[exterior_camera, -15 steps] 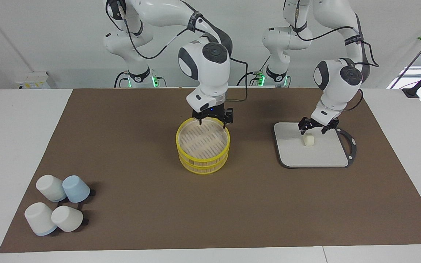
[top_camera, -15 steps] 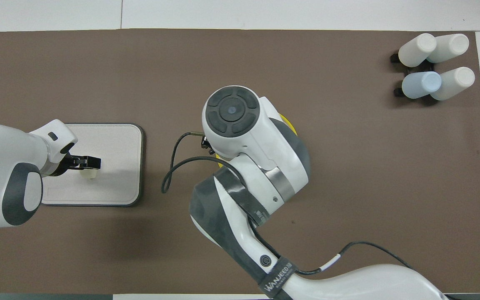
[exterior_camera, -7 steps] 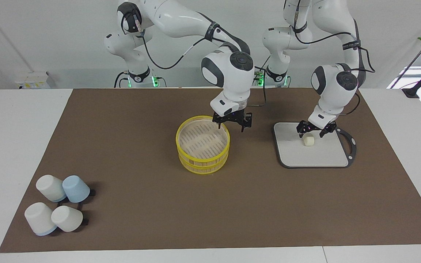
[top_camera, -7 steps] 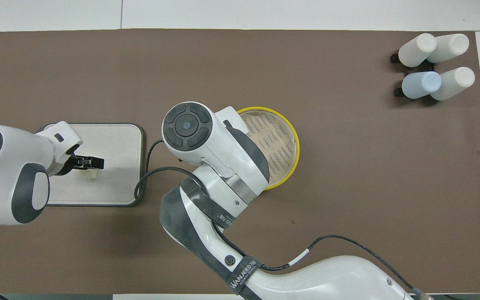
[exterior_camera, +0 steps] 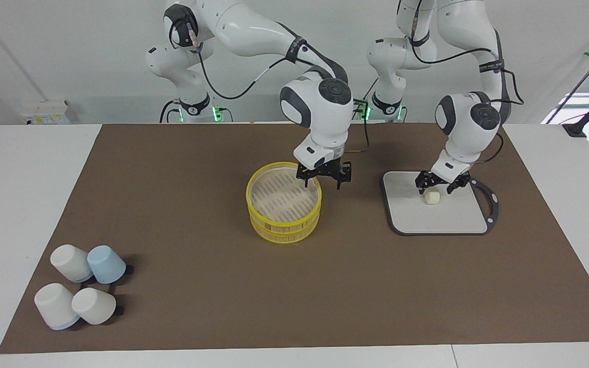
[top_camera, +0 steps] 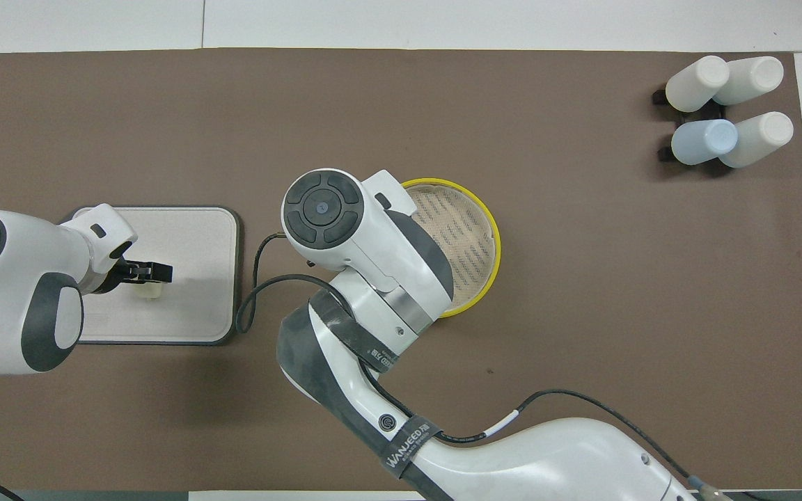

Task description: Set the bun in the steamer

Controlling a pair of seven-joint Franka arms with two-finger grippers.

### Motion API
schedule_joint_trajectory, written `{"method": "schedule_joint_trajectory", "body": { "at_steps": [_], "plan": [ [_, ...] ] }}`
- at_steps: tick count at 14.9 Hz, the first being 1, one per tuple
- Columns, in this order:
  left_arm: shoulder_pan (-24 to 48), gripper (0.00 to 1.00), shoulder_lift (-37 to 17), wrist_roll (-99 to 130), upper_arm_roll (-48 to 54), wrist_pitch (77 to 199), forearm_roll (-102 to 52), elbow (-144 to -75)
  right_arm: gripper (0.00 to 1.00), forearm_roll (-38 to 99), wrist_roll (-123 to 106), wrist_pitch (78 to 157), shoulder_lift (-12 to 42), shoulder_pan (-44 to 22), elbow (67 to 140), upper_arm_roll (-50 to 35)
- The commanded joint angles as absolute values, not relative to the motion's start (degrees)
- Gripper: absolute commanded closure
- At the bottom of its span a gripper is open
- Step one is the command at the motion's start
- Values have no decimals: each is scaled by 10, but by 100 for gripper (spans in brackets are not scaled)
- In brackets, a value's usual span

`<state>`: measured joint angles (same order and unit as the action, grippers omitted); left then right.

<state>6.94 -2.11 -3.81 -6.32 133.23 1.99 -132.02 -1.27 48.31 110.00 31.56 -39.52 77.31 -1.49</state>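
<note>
bright, even light | soft short shadows | sharp | no glare

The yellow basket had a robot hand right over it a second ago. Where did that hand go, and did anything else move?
The right gripper swung off the middle of the steamer toward the left arm's end, and now hangs open over its rim. The left gripper stayed open just over the bun, shifting only slightly; nothing was grabbed. The bun, its grey tray, the steamer and the cups did not move.

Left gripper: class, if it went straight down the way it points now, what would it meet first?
Most likely the bun on the grey tray: the left gripper hangs just above it, pointing down, jaws open.
</note>
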Motion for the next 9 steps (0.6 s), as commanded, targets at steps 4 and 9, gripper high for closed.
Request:
{"method": "schedule_joint_trajectory", "body": {
  "at_steps": [4, 9],
  "plan": [
    [62, 9, -26, -50, -62, 1358, 30, -1334, 14, -10, 470, 1120, 308, -384, 800, -18],
    [67, 30, -26, -48, -62, 1355, 30, -1334, 100, -9, 468, 1136, 301, -383, 817, -18]
  ]
}}
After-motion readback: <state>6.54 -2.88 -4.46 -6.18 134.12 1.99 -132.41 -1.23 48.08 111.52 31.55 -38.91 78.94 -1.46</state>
